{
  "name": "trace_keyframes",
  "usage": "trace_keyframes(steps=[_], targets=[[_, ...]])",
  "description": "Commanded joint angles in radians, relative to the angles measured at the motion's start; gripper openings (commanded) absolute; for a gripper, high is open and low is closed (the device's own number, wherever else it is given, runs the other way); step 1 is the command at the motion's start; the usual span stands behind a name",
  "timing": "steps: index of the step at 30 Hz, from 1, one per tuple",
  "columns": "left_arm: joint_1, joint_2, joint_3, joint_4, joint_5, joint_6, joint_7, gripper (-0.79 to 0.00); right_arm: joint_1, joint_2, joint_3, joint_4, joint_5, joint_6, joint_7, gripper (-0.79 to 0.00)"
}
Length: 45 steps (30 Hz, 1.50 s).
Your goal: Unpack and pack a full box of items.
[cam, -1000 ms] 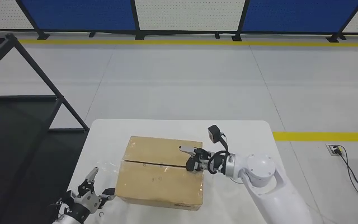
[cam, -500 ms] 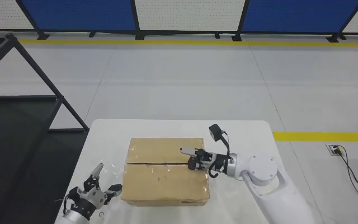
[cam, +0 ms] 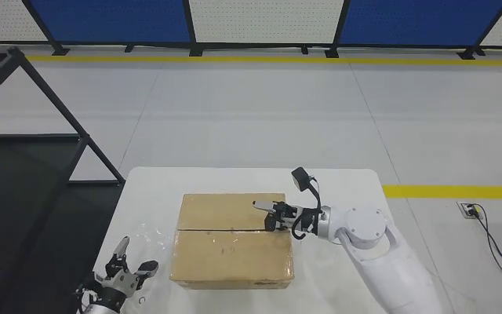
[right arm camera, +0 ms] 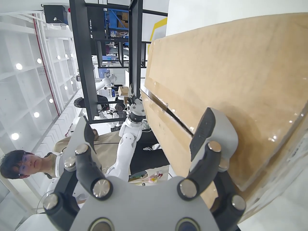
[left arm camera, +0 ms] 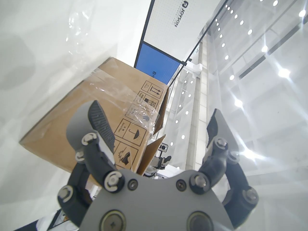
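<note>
Bright, even indoor light; ceiling lamps [left arm camera: 284, 73] flare into star streaks in the left wrist view. Glare spots on clear tape [left arm camera: 108, 90] over the box [left arm camera: 53, 126]. Both wrist views bend straight lines hard at edges.

A pale grey floor [cam: 259, 118] spreads beyond the white tabletop [cam: 235, 179]. A yellow line [cam: 235, 57] crosses it at the foot of blue partition panels [cam: 110, 20] and white perforated panels [cam: 263, 20] in black frames, and a second yellow stripe [cam: 443, 191] and a floor socket [cam: 468, 209] lie to the right. A black metal rack [cam: 59, 125] stands beside the tabletop over a dark floor patch [cam: 39, 204]. The left wrist view catches rows of bright ceiling lights [left arm camera: 284, 73], and the right wrist view shows a white ceiling [right arm camera: 26, 49] dotted with round lamps.
</note>
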Motion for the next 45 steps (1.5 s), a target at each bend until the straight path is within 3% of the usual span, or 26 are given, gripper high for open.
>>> trace_keyframes(steps=[1, 11, 14, 20, 33, 45], targets=[[-0.001, 0.0, 0.003, 0.021, 0.044, -0.049, -0.008, 0.0, 0.007, -0.001, -0.004, 0.008, 0.001, -0.003, 0.002, 0.0], [-0.007, -0.003, 0.005, 0.022, 0.019, -0.028, 0.021, 0.0, 0.018, -0.002, -0.014, 0.019, -0.001, -0.007, -0.002, 0.0], [-0.004, -0.004, 0.023, 0.013, 0.138, -0.094, 0.058, 0.0, 0.017, -0.001, -0.016, 0.018, 0.0, -0.008, -0.004, 0.0], [-0.024, -0.01, 0.076, 0.038, 0.225, -0.124, 0.081, 0.0, 0.016, -0.001, -0.018, 0.015, -0.001, -0.002, -0.005, 0.0], [-0.163, -0.018, 0.147, 0.175, 0.215, -0.068, -0.03, 0.0, 0.025, -0.001, -0.027, 0.017, 0.002, 0.006, -0.007, 0.0], [-0.248, -0.027, 0.176, 0.24, 0.161, -0.01, -0.042, 0.0, 0.02, 0.001, -0.025, 0.009, 0.006, 0.004, -0.009, 0.0]])
